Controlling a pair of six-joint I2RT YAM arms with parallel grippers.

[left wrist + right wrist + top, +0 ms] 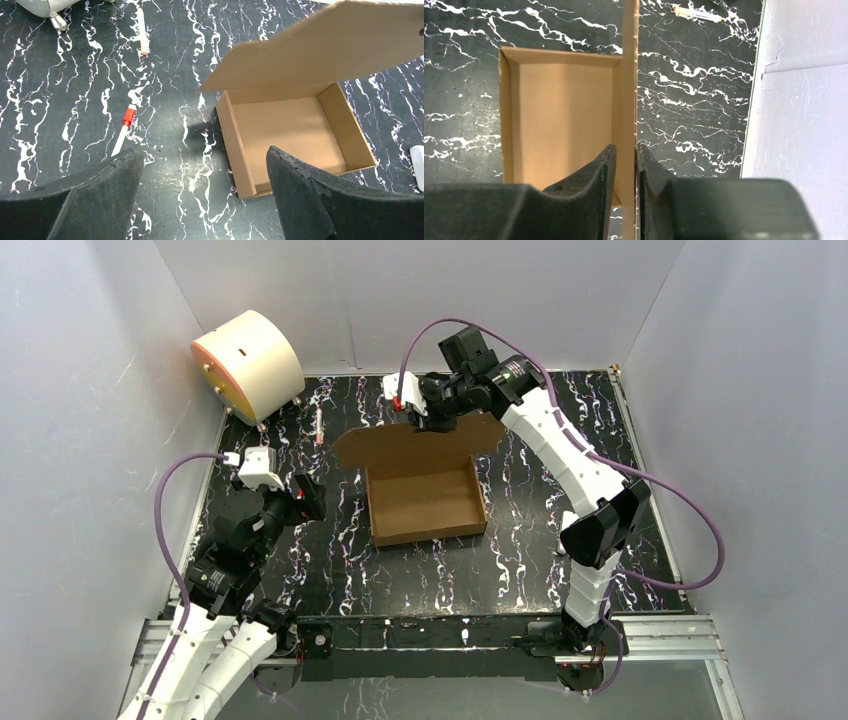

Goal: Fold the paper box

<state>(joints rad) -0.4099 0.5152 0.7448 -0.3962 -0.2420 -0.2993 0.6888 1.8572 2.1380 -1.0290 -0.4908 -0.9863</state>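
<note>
Brown paper box (425, 505) lid edge being released by R claw (625, 150); L claw (204, 155) gaping

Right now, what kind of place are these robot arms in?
Probably a robot lab test booth, not a home: plain pale walls box in a black marbled table, two arms are bolted to a metal rail, and the right gripper is opening around the paper box's lid.

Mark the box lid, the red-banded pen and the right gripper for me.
box lid (325, 45): left wrist view, middle of the raised panel.
pen (129, 116): left wrist view, its red band.
right gripper (625, 147): right wrist view, between the fingertips opening around the lid.
</note>
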